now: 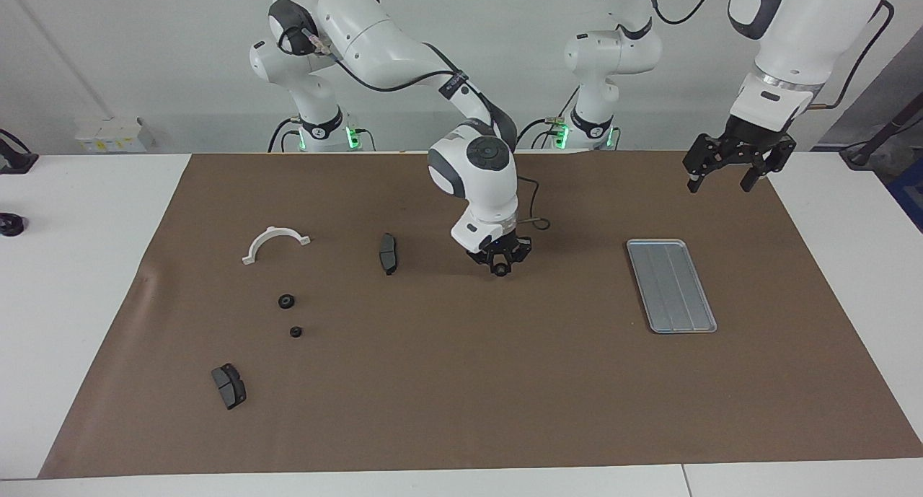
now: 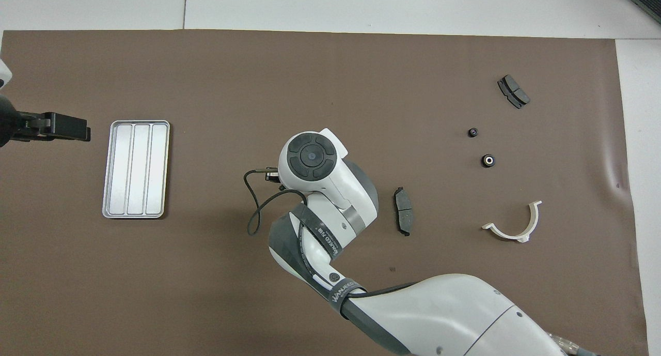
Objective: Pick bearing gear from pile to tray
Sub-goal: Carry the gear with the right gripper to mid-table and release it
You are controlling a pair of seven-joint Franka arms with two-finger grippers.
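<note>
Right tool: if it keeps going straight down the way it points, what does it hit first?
Likely bare brown mat. The right tool, shut on a small black gear, points down mid-table, between the brake pad and tray; height unclear.

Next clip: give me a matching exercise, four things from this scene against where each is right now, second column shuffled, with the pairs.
Things:
1. right gripper
2. left gripper
3. tray
4. white half-ring

Places:
A. lying on the brown mat at the right arm's end, beside a brake pad
B. raised over the mat's edge at the left arm's end, open
C. over the middle of the mat, shut on a small black gear
D. flat on the mat, nothing in it

Pairs: 1-C, 2-B, 3-D, 4-A
</note>
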